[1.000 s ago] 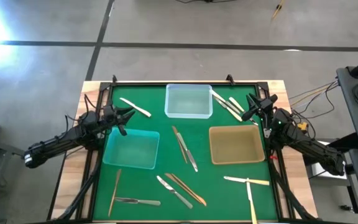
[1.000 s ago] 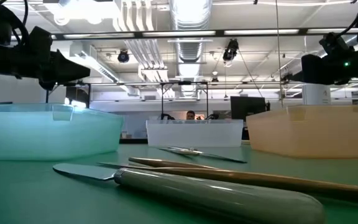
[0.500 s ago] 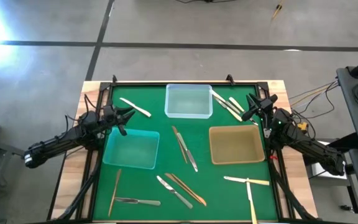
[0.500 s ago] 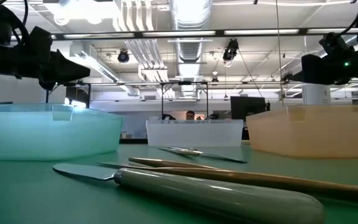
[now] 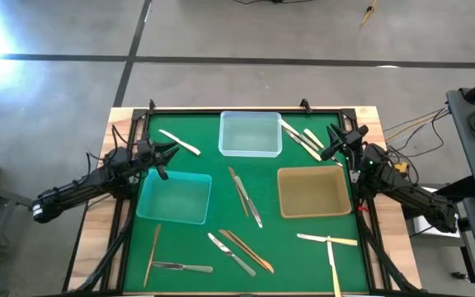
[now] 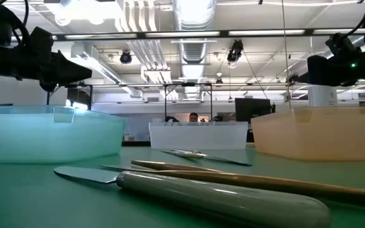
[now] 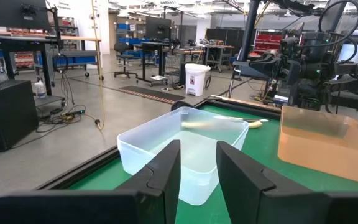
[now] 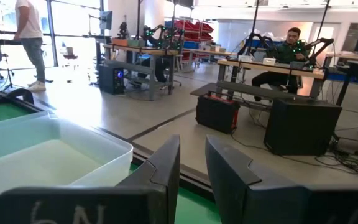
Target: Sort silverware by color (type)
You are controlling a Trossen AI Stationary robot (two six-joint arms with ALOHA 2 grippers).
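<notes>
The silverware lies scattered on the green mat [image 5: 221, 223]. A cream piece [image 5: 180, 141] is at the far left, and cream and gold pieces [image 5: 300, 139] lie beside the clear tray [image 5: 250, 134]. A copper piece and a silver piece [image 5: 245, 196] lie mid-mat. A silver piece [image 5: 231, 253] and a copper piece [image 5: 248, 251] lie nearer. A gold piece [image 5: 152, 252] and a silver piece [image 5: 180, 266] are near left, and cream pieces [image 5: 330, 247] near right. My left gripper [image 5: 168, 153] [image 7: 197, 149] hovers open at the teal tray's far left corner. My right gripper [image 5: 330, 148] [image 8: 192, 144] hovers narrowly open beyond the amber tray. Both are empty.
Three trays stand on the mat: the clear one at the far middle, a teal one [image 5: 174, 198] at the left and an amber one [image 5: 313, 191] at the right. A black frame [image 5: 221, 108] rims the mat. A person sits at a desk [image 8: 288, 40] in the room beyond.
</notes>
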